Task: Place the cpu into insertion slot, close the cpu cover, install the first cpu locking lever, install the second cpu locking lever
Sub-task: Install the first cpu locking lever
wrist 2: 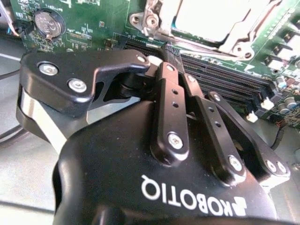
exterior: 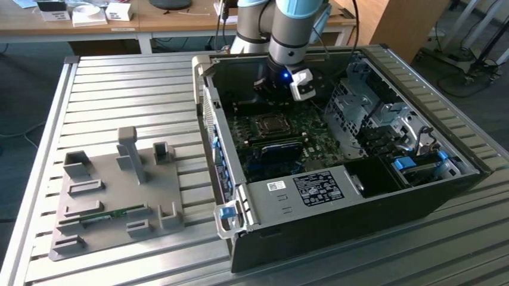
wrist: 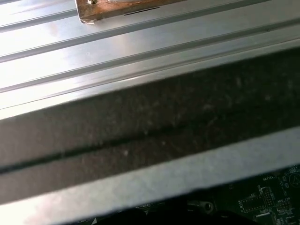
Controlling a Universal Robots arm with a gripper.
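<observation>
The cpu [wrist 2: 213, 18] lies flat in the insertion slot [exterior: 270, 126] on the green motherboard [exterior: 314, 134], its pale metal top facing up out of the open computer case [exterior: 445, 196]. The chip is square, so no long axis shows. In the second wrist view the cpu cover [wrist 2: 161, 33] lies down around the chip as a silver frame, its screwed corners toward the gripper, and the picture's edge cuts off the far part of chip and frame.

The gripper [wrist 2: 169, 58] hangs just short of the socket, above the long black memory slots [wrist 2: 225, 77]. Its fingers [wrist 2: 171, 101] stand close together, tips nearly meeting, with nothing held between them; whether the tips touch the board cannot be told. The locking levers are hard to make out.

In the exterior view the arm [exterior: 290, 36] reaches down into the case's far part, on a ribbed metal table [exterior: 119, 89]. A grey fixture tray [exterior: 119, 196] sits well apart toward the exterior view's left.
</observation>
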